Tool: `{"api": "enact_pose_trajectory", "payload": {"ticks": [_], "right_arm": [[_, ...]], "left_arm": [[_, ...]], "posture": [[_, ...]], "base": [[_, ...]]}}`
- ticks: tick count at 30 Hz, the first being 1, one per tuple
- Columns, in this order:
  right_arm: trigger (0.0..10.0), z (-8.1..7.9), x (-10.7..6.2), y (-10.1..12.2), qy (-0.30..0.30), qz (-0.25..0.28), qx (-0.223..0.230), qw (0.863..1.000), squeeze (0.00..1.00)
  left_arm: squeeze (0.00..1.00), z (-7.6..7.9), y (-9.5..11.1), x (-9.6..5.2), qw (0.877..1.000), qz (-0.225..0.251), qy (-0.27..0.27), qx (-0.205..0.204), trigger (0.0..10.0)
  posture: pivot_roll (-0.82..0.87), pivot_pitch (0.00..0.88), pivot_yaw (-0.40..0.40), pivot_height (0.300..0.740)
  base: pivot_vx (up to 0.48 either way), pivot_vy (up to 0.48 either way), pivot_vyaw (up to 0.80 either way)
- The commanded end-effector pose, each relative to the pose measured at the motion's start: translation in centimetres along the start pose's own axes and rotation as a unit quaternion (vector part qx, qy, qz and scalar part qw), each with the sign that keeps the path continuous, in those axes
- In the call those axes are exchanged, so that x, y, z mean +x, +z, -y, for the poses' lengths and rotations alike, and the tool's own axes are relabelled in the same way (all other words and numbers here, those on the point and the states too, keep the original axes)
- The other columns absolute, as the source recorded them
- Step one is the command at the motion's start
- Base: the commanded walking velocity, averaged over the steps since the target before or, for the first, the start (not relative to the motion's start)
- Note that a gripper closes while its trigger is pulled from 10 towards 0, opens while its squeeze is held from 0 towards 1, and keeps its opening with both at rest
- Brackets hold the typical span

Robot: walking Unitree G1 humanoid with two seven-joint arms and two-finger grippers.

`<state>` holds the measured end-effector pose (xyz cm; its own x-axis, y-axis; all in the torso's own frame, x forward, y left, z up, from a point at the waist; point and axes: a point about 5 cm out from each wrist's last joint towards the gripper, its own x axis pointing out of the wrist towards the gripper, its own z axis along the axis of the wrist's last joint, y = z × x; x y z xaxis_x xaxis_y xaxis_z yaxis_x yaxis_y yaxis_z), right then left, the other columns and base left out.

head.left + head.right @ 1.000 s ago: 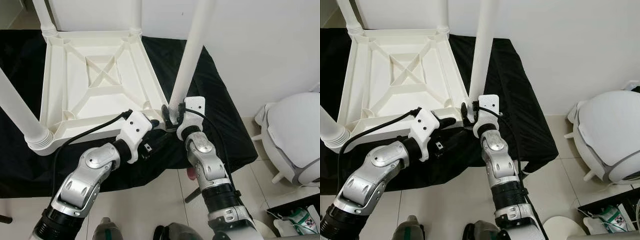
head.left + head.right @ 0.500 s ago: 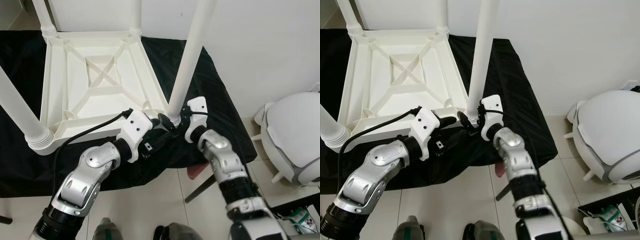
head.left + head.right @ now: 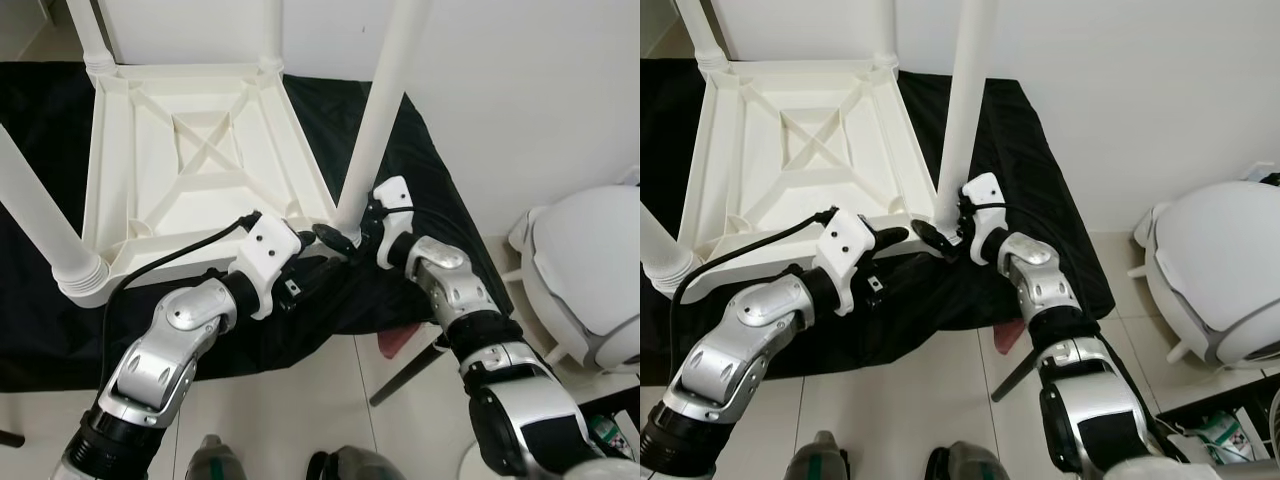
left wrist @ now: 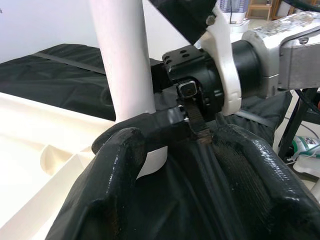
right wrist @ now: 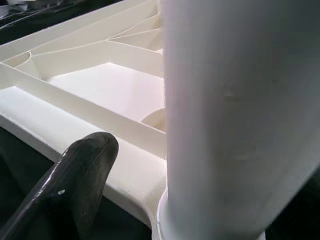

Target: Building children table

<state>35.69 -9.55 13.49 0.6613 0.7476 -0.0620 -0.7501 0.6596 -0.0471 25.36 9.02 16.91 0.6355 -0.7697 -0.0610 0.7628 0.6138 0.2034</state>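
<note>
One tabletop (image 3: 190, 160), four legs (image 3: 385, 100), one black cloth (image 3: 430, 200), two tools (image 3: 335, 243)

The upturned children's table (image 3: 190, 165) looks like moulded white plastic, matt to faintly satin, with smooth ribs crossing its underside. Its legs, such as the near-corner leg (image 3: 378, 110), are smooth white plastic tubes with a soft sheen. Beneath lies a black cloth (image 3: 440, 215), thin and creased, slightly shiny like nylon. The left gripper (image 3: 322, 250) and right gripper (image 3: 345, 238) have glossy black fingers (image 4: 112, 165), smooth and reflective, on white plastic mounts. The arms are brushed silver metal. The floor (image 3: 300, 395) is pale glossy tile.
</note>
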Motion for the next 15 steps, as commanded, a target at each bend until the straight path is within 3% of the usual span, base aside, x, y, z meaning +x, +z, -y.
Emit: {"api": "enact_pose_trajectory", "payload": {"ticks": [1, 5, 6, 7, 15], "right_arm": [[10.0, -0.2, 0.4, -0.5, 0.007, -0.013, -0.002, 1.000, 0.00], [10.0, -0.4, 1.3, -0.6, 0.005, -0.022, 0.000, 1.000, 0.00], [8.6, -0.5, 1.4, -0.7, 0.002, -0.030, 0.000, 1.000, 0.00], [0.0, -0.4, 1.4, -1.0, -0.002, -0.043, -0.004, 0.999, 0.00], [0.0, 0.2, 0.7, -1.8, -0.004, -0.058, -0.002, 0.998, 0.00]], "left_arm": [[0.00, 0.1, 0.1, 0.0, 1.000, 0.002, -0.007, 0.004, 10.0], [0.00, 0.1, 0.2, 0.0, 1.000, 0.002, -0.006, 0.005, 10.0], [0.00, 0.0, 0.2, -0.1, 1.000, 0.002, -0.005, 0.006, 10.0], [0.00, 0.0, 0.2, -0.1, 1.000, 0.001, -0.002, 0.007, 10.0], [0.00, -0.1, 0.2, -0.3, 1.000, 0.001, 0.004, 0.007, 10.0]], "posture": [[0.07, 0.000, -0.092, 0.740], [0.08, 0.000, -0.095, 0.740], [0.09, 0.000, -0.098, 0.740], [0.09, 0.000, -0.102, 0.740], [0.10, 0.000, -0.107, 0.740]], "base": [[0.000, 0.000, 0.00], [0.000, 0.000, 0.00], [0.000, 0.000, 0.00], [0.000, 0.000, 0.00], [0.000, 0.000, 0.00]]}}
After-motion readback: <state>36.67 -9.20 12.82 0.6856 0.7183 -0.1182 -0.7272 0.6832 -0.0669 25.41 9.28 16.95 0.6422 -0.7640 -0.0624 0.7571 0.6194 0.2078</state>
